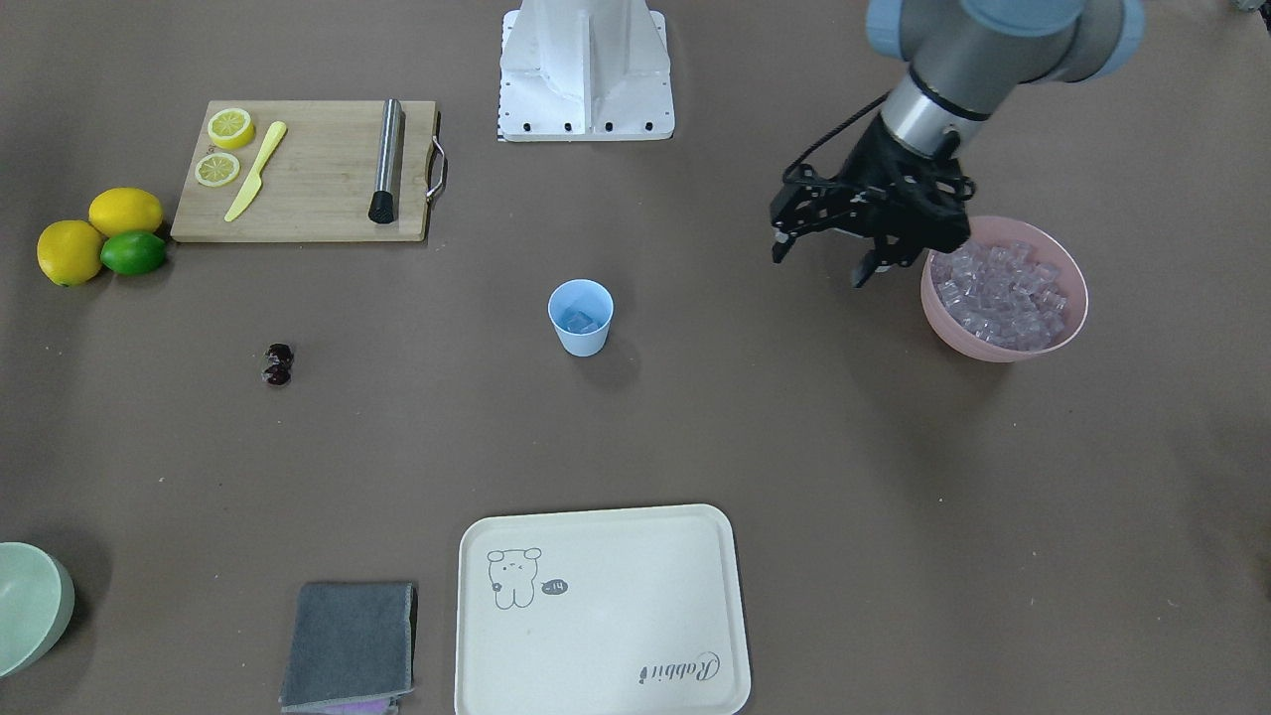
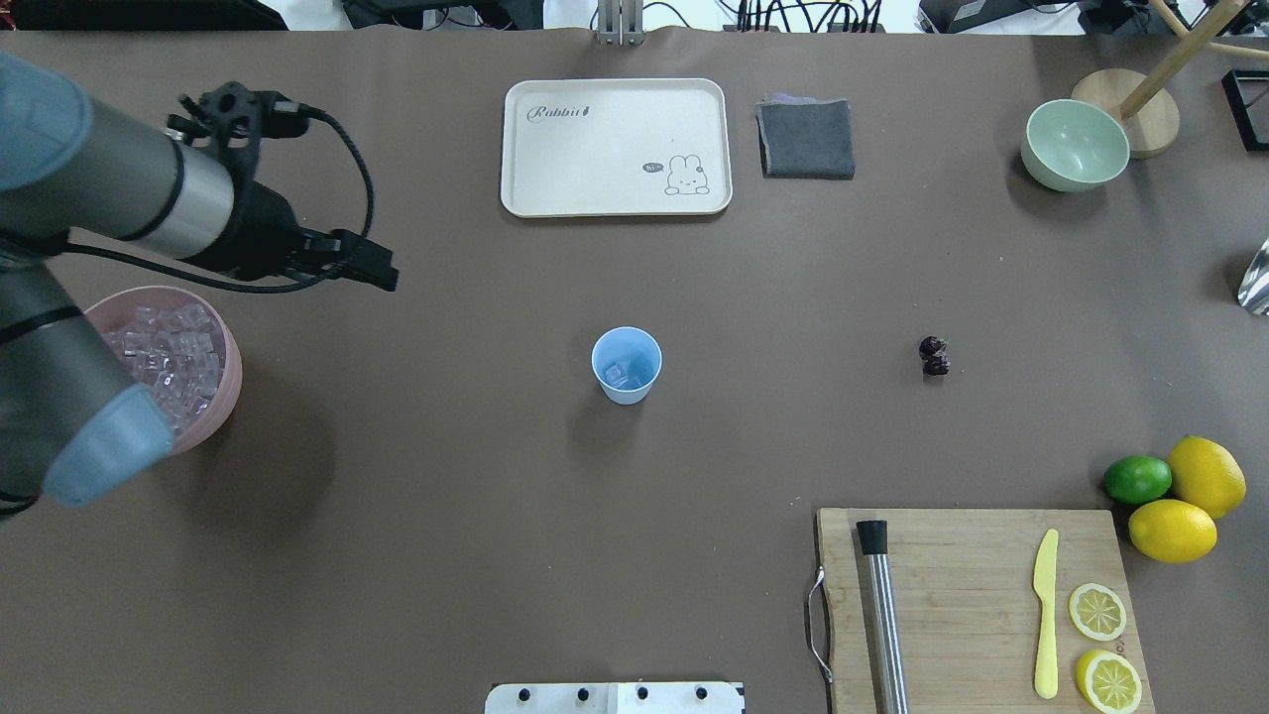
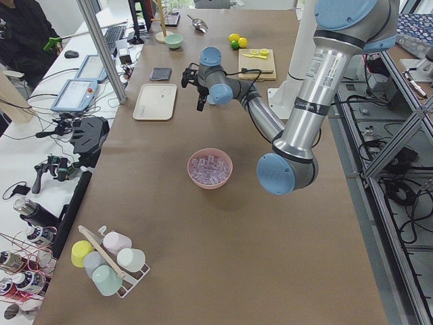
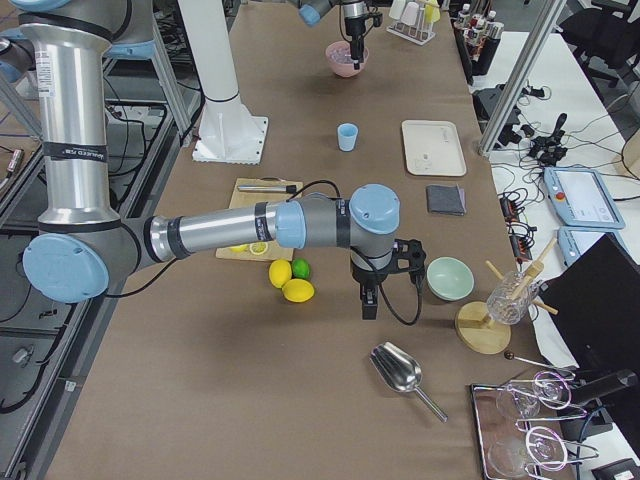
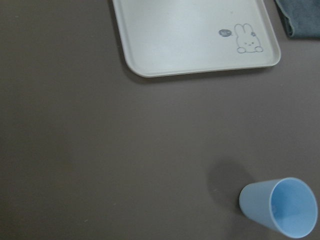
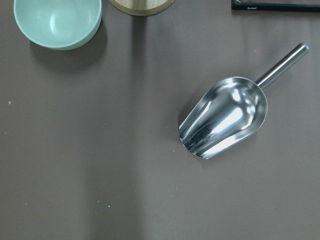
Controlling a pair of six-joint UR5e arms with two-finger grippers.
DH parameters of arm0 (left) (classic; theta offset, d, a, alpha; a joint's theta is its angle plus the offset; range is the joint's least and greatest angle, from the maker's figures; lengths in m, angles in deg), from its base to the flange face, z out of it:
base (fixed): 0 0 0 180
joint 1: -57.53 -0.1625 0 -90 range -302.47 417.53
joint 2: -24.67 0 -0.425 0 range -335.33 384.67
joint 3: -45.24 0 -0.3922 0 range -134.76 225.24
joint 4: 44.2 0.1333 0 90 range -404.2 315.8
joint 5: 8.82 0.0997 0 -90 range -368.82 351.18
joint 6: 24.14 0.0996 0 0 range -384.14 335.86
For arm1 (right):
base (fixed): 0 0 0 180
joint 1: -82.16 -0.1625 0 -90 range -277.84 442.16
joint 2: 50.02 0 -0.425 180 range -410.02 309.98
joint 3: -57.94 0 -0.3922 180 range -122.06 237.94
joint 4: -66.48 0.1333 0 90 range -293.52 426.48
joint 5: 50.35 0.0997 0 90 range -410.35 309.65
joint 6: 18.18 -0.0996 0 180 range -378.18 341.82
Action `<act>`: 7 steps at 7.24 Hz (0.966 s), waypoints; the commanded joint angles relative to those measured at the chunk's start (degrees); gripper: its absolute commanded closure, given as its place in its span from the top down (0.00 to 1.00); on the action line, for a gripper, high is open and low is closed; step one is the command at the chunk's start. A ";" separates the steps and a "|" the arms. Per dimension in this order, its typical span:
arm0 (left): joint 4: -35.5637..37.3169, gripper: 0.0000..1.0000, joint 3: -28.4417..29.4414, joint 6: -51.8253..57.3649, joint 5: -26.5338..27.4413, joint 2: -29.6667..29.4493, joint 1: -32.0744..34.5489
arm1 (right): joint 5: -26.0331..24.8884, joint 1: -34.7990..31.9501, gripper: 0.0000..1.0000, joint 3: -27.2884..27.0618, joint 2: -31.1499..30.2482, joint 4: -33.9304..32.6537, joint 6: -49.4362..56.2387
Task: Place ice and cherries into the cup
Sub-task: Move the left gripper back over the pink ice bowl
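Well, left claw (image 1: 822, 263) hangs released, empty, just beside the bowl (image 1: 993, 353) of ice (image 1: 1003, 288). Cup (image 1: 581, 318), then cherries (image 1: 278, 364), lie well apart from it. Right claw (image 4: 368, 305), near a scoop (image 4: 400, 372): open and empty.

1. A robotics lab: two industrial arms, the left arm (image 3: 318, 81) and the right arm (image 4: 210, 232), work over a long brown tabletop (image 3: 203, 271) with a white pedestal (image 1: 586, 70) at its edge.
2. Beside it is a side bench (image 3: 27, 156) that carries teach pendants (image 3: 74, 95) and loose cables (image 3: 57, 125).
3. Aluminium frame posts (image 3: 101, 51) stand between the two.
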 commanded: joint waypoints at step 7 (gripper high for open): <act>-13.64 0.97 5.02 20.91 -4.63 19.45 10.37 | 0.10 2.15 1.00 -0.34 1.29 0.05 -1.58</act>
